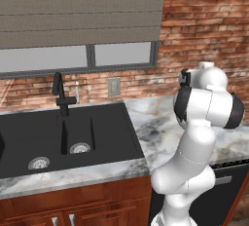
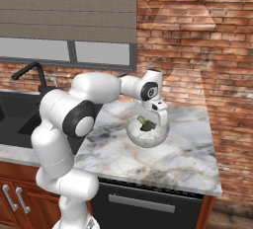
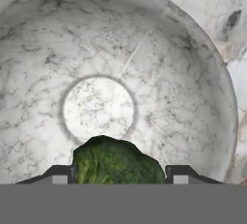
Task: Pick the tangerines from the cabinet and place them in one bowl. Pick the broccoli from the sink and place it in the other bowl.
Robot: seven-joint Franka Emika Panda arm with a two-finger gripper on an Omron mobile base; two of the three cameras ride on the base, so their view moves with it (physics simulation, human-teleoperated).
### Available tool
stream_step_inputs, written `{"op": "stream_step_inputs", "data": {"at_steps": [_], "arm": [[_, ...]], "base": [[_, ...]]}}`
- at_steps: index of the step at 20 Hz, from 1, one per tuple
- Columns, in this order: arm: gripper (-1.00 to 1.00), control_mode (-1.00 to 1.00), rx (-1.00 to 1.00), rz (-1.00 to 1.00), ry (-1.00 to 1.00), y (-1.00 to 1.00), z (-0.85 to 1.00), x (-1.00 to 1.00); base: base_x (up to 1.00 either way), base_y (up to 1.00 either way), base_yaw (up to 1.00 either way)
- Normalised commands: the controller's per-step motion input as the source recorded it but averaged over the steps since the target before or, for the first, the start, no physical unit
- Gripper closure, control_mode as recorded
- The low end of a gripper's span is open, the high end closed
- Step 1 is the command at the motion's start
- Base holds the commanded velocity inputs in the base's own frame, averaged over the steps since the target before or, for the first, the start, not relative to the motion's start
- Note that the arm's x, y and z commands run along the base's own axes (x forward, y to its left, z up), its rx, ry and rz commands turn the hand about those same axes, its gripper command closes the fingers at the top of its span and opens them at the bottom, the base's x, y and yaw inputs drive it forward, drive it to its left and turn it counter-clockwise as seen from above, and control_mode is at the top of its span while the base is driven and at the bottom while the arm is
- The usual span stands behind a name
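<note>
Sink (image 1: 63, 137), black and double-basined, is set in the marble table (image 2: 163, 159) at its left end, both basins bare down to the silver drains. Well to its right on the table stands a pale, glassy bowl (image 2: 147, 135). Over the bowl's inside hangs the gripper (image 3: 116, 175), clamped on the broccoli (image 3: 116, 162), whose green floret sits between the finger tips above the bowl's round base.

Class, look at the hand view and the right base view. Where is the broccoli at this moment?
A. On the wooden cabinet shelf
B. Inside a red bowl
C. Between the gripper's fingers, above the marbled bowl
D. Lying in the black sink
C: the broccoli sits between the gripper fingertips, over the marbled bowl.
</note>
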Motion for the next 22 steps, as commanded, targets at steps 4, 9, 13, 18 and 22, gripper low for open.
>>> {"op": "stream_step_inputs", "data": {"at_steps": [4, 9, 13, 18, 22], "arm": [[1.0, -1.0, 0.05, -0.02, 0.0, 0.0, -0.32, 0.0], [1.0, -1.0, 0.01, 0.0, 0.0, 0.0, -0.08, 0.11], [-1.0, -1.0, 0.0, -0.01, 0.0, 0.02, 0.0, 0.09], [-1.0, -1.0, 0.0, 0.0, 0.0, 0.0, 0.0, 0.05], [-1.0, -1.0, 0.0, 0.0, 0.0, 0.0, 0.0, 0.05]], "base": [[0.0, 0.0, 0.0], [0.0, 0.0, 0.0], [0.0, 0.0, 0.0], [0.0, 0.0, 0.0], [0.0, 0.0, 0.0]]}}
